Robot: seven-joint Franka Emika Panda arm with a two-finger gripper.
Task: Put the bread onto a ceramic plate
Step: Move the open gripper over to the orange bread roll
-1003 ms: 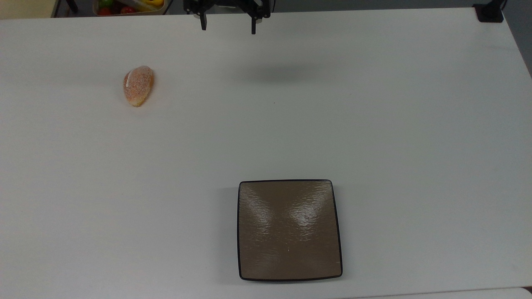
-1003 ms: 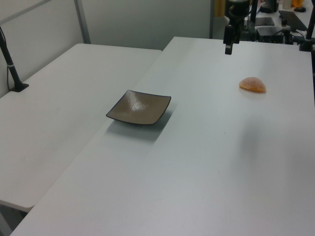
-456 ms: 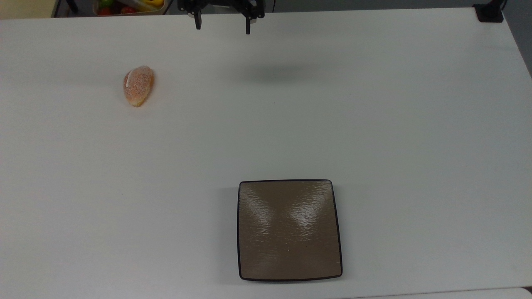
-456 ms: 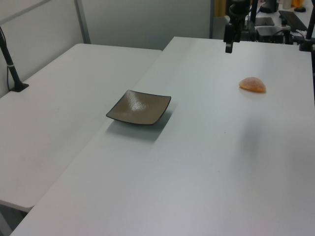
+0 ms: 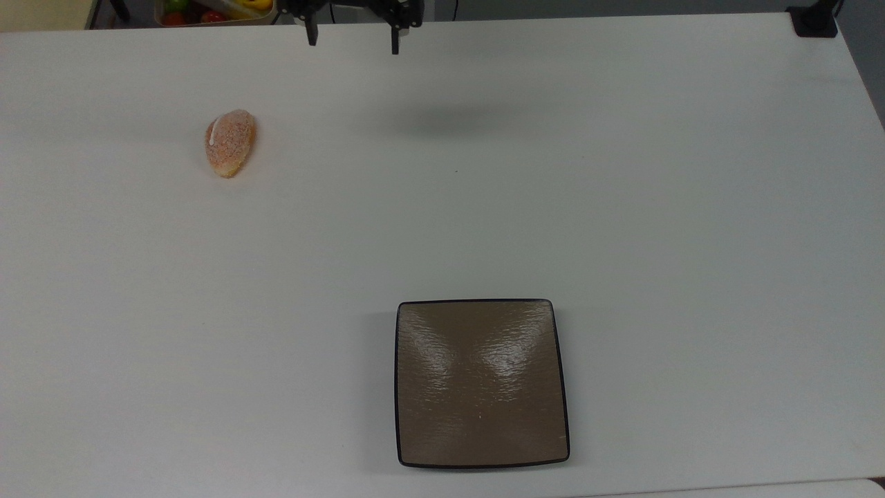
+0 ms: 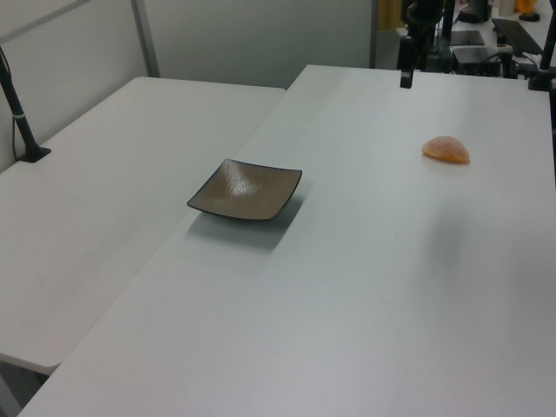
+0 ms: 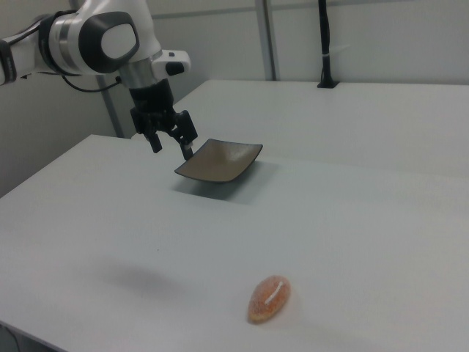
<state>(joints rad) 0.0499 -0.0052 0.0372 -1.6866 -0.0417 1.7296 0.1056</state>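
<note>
Bread, a small orange-golden wedge-like bun speckled with white crumbs, lies untouched on the white tabletop, near the far edge and toward the top view's left corner, well apart from the square brown glossy ceramic plate, which sits bare near the tabletop's near edge. Over the last second the black two-finger gripper has slid along the far edge toward the top view's left, from roughly above the plate's column to a spot closer to the bun, and its soft shadow on the tabletop has drifted the same way. Its fingers are spread wide with nothing between them, and in the right view the gripper hangs high above the surface, carried by the white robot arm. The bun and the plate have not shifted. I judge this as the early approach: the arm is travelling to line up over the bread, and the descent, the grasp and the carry to the plate are all yet to come.
</note>
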